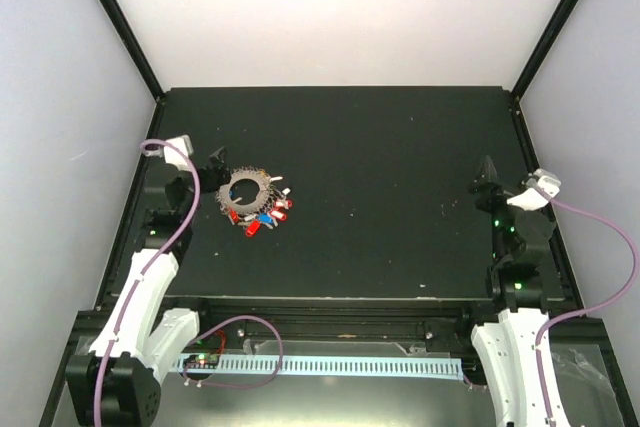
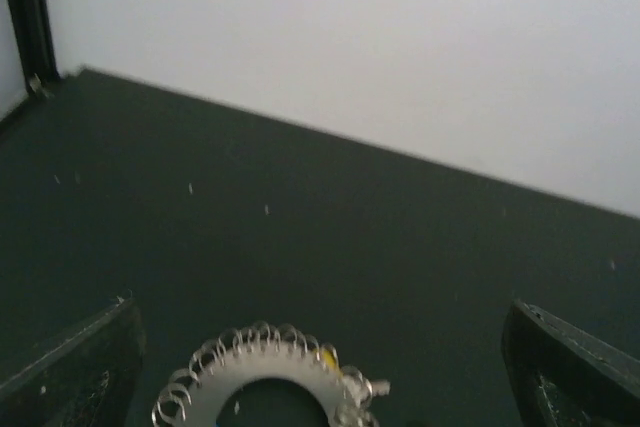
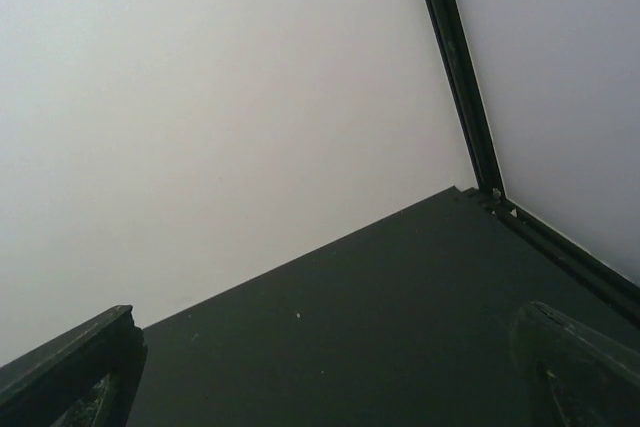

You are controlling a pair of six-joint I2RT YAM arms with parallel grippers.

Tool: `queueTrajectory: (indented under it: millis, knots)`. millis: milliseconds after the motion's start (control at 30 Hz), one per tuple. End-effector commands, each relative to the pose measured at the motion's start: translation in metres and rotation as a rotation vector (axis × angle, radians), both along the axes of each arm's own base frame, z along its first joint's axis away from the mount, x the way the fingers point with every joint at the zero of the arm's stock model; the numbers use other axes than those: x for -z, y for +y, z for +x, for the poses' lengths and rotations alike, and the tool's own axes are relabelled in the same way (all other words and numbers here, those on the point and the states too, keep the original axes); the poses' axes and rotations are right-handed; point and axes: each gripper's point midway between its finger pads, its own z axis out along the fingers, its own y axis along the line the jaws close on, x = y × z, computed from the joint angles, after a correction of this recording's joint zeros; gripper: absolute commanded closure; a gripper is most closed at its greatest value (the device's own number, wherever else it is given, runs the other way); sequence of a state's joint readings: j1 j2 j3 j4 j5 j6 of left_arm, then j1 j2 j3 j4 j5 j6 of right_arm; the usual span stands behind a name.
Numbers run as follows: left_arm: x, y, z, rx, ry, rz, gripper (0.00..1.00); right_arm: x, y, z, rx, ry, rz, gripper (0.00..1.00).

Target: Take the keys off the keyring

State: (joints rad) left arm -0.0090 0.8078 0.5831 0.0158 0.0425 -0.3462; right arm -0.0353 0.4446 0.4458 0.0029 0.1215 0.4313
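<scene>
Left wrist shows left fingers (image 2: 72, 377) spread empty, right fingers (image 3: 70, 372) likewise; advise centring over the keys (image 2: 290, 355) and pinching the keyring (image 1: 232, 190).

No text, label, brand, number or sign can be read in any view. The keys (image 1: 252, 203), just ahead of the left gripper (image 2: 320, 305), are too small and blurred to show any stamping.

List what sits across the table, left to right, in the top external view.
left tool → keys → right tool
</scene>
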Motion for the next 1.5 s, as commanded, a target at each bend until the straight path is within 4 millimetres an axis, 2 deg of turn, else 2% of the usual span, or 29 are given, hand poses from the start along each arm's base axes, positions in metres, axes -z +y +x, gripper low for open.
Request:
queueTrajectory:
  millis: [0, 100, 267, 400, 633, 700, 800, 1067, 1233, 1333, 1467]
  knots:
    - [0.058, -0.021, -0.002, 0.128, 0.241, -0.012, 0.01, -0.002, 0.002, -0.009, -0.008, -0.001, 0.005, 0.00]
    - [0.084, -0.029, 0.000, 0.150, 0.306, -0.064, 0.01, -0.002, 0.008, -0.011, -0.043, -0.023, 0.007, 0.00]
    - [0.099, -0.049, 0.007, 0.219, 0.383, -0.096, 0.01, 0.000, 0.011, -0.015, -0.059, -0.011, 0.012, 0.00]
    - [0.121, -0.068, 0.009, 0.267, 0.503, -0.011, 0.06, 0.009, 0.018, -0.015, -0.102, 0.032, 0.027, 0.00]
    - [0.136, -0.096, 0.011, 0.305, 0.549, 0.093, 0.07, 0.026, 0.041, -0.002, -0.235, 0.141, 0.039, 0.00]
    - [0.151, -0.100, 0.014, 0.312, 0.609, 0.106, 0.07, 0.030, 0.045, 0.001, -0.262, 0.153, 0.051, 0.00]
    - [0.166, -0.105, 0.022, 0.307, 0.663, 0.138, 0.07, 0.035, 0.051, 0.003, -0.298, 0.164, 0.061, 0.00]
    - [0.178, -0.098, 0.058, 0.185, 0.709, 0.244, 0.09, 0.045, 0.055, 0.001, -0.319, 0.191, 0.072, 0.00]
    - [0.202, -0.095, 0.066, 0.134, 0.786, 0.242, 0.10, 0.056, 0.054, -0.001, -0.314, 0.217, 0.076, 0.00]
    - [0.213, -0.101, 0.067, 0.147, 0.808, 0.208, 0.14, 0.058, 0.055, -0.002, -0.317, 0.221, 0.077, 0.00]
    - [0.217, -0.104, 0.069, 0.148, 0.809, 0.180, 0.15, 0.055, 0.055, -0.002, -0.317, 0.215, 0.076, 0.00]
